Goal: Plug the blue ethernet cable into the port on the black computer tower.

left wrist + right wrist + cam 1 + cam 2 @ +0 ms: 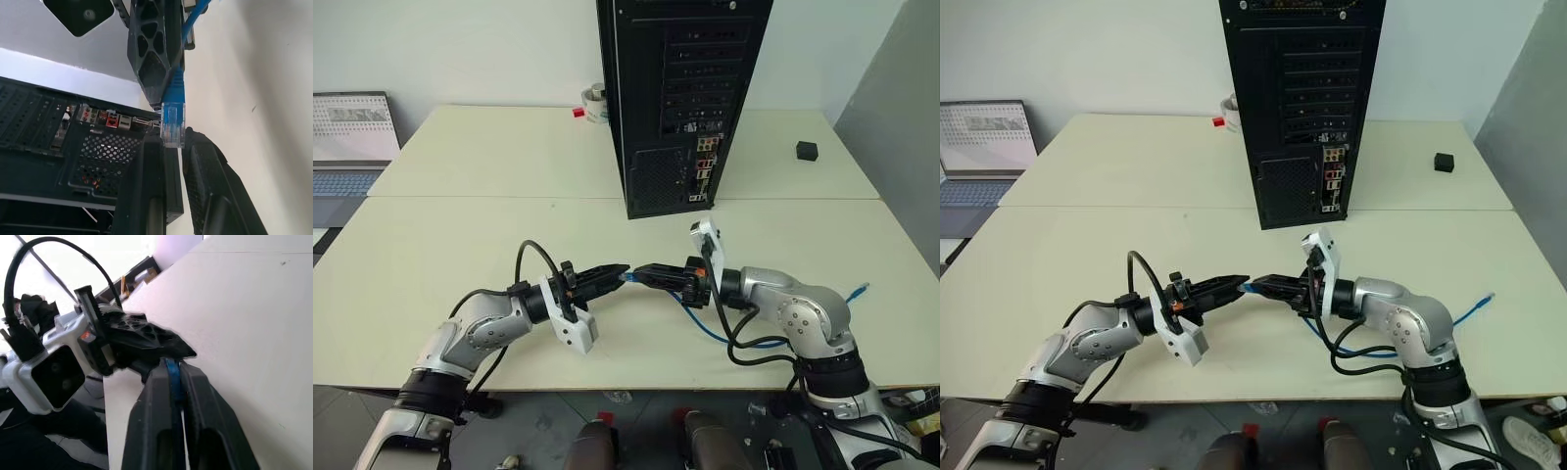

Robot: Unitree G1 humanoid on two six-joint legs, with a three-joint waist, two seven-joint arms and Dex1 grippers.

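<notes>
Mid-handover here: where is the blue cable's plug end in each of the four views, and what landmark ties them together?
Left eye view: the plug sits between the tips of the left gripper and the right gripper, above the table's near half.
Right eye view: same spot, plug between the meeting tips.
Left wrist view: plug at centre, held by the fingers.
Right wrist view: the blue ethernet cable between the fingers; plug itself hidden.
Shared landmark: the black computer tower.

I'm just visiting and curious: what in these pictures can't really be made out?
- Which socket on the tall black metal computer tower is the network port: too small in both eye views, blurred in the left wrist view.
- The thin bright-blue ethernet cable: partly hidden behind the right arm.
- The grey laptop: cut off by the picture's edge.
</notes>
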